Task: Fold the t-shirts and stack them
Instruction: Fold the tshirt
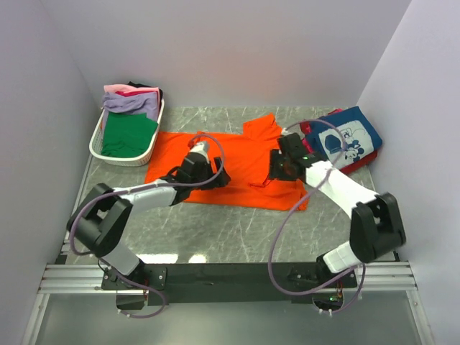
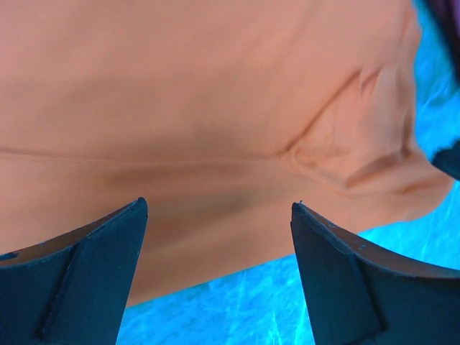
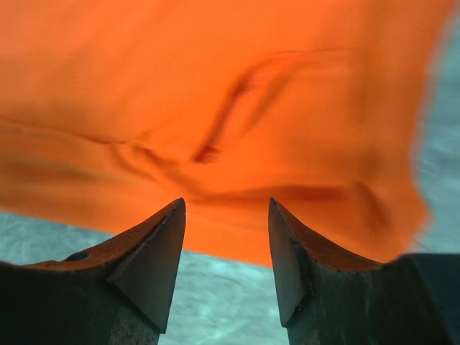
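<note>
Orange t-shirt (image 1: 237, 162) is spread flat on the table (image 1: 230, 230), centre of frame, with no fold made yet.

Left gripper (image 1: 210, 172) and right gripper (image 1: 279, 167) both sit low over the shirt's lower edge. Jaws are apart on each and nothing is clamped. Both wrist views show the cloth hem just beyond the parted fingers (image 2: 93, 251).

Navy blue printed tee (image 1: 352, 140) lies folded at upper right, so I judge the stack has begun.

White basket (image 1: 95, 136), upper left, holds the green tee (image 1: 129, 135), the lavender tee (image 1: 129, 103) and others, all unfolded.

Judgement: the task is at an early stage. The orange fold is about to start and the basket items are all left to do.
</note>
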